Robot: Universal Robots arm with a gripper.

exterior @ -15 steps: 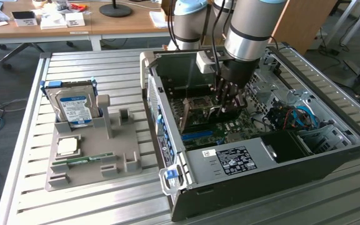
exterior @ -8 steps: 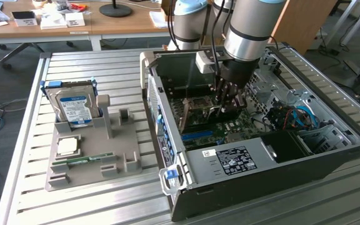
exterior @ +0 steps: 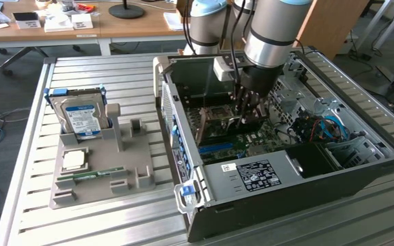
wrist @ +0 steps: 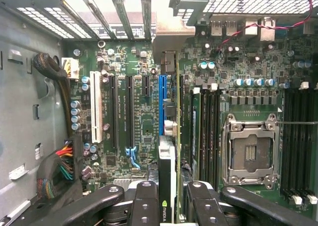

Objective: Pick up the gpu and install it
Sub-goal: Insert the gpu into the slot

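Gpu stands upright on its edge, gripped between the narrow fingers of the claw. It hangs just below the claw inside the open computer case, over the motherboard, just beside a blue slot.

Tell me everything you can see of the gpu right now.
The gpu shows edge-on: a thin green board, a black cooler with a green logo on one face, a silver bracket at its far end. It stands upright over the motherboard, beside the blue slot, clamped by the gripper. Whether it is seated cannot be told.
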